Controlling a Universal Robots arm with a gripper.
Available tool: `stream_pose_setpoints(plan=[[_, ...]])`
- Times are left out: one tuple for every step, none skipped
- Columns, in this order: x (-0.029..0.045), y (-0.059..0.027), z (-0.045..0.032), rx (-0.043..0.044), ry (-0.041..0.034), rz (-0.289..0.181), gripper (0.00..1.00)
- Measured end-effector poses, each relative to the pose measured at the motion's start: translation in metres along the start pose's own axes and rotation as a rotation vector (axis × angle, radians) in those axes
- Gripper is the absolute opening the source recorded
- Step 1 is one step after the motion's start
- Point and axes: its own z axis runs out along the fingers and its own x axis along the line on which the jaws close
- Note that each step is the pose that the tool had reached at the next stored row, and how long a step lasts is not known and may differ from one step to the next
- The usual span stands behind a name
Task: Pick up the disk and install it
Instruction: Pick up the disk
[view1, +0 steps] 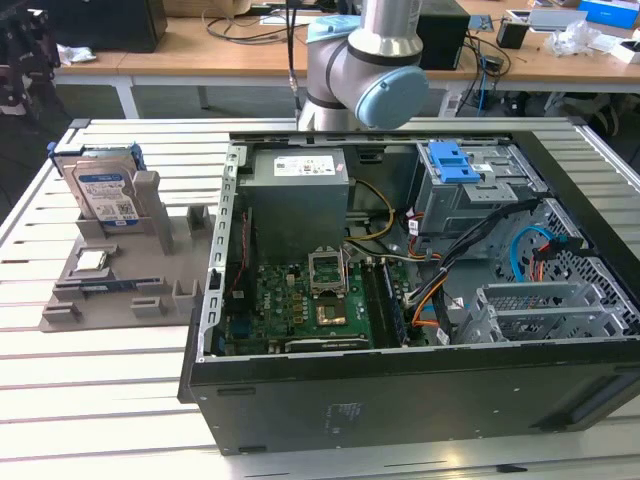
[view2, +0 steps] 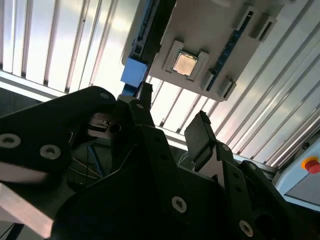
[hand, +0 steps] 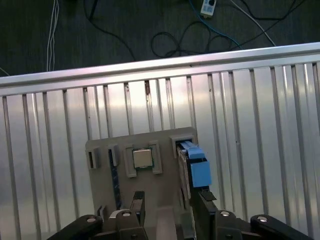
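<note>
- Your disk (view1: 105, 192) stands on edge in a slot at the back of the grey holder (view1: 120, 300), on the exterior view's left, well apart from the open computer case (view1: 400, 400)
- The gripper (hand: 171, 196) hangs over that holder with its fingers (hand: 204, 199) spread and nothing between them; in the second wrist view the gap (view2: 172, 102) is just as bare
- Judge the disk as stiff and fairly heavy for its size: a metal body that will not flex, but one that likely resents knocks and dropping
- The bare metal faces look smooth and probably slippery, so a grip across the two broad faces, near the upper edge that stands proud of the slot, seems the surest hold to me
- The blue plastic rails along its sides look thinner and softer than the body; I would not squeeze there
- In both wrist views you see the disk edge-on, mostly its blue rail (hand: 192, 170), so its label and broad faces are hard to read from there
- Its lower part is hidden inside the slot, so you cannot tell how tightly it sits
- How high the fingers hang above the disk cannot be judged
- The processor chip (hand: 143, 158) lies flat on the holder just beside the disk
- Inside the case, the drive cage (view1: 470, 190) with its blue latch is partly crossed by cables, and its opening is hard to make out
</note>
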Motion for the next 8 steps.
stream_pose_setpoints(plan=[[-0.003,0.0003,0.0001,0.0,0.0,0.0,0.54],[-0.0064,0.0006,0.0017,0.0,0.0,0.0,0.54],[-0.0083,0.0007,0.0058,0.0,0.0,0.0,0.54],[-0.0089,0.0006,0.0078,0.0,0.0001,0.0,0.54],[-0.0097,0.0006,0.0097,0.0,0.0003,-0.001,0.54],[-0.0116,0.0004,0.0136,0.0002,0.001,-0.004,0.54],[-0.0126,0.0003,0.0156,0.0004,0.0014,-0.005,0.54],[-0.0135,0.0002,0.0175,0.0006,0.0016,-0.006,0.54]])
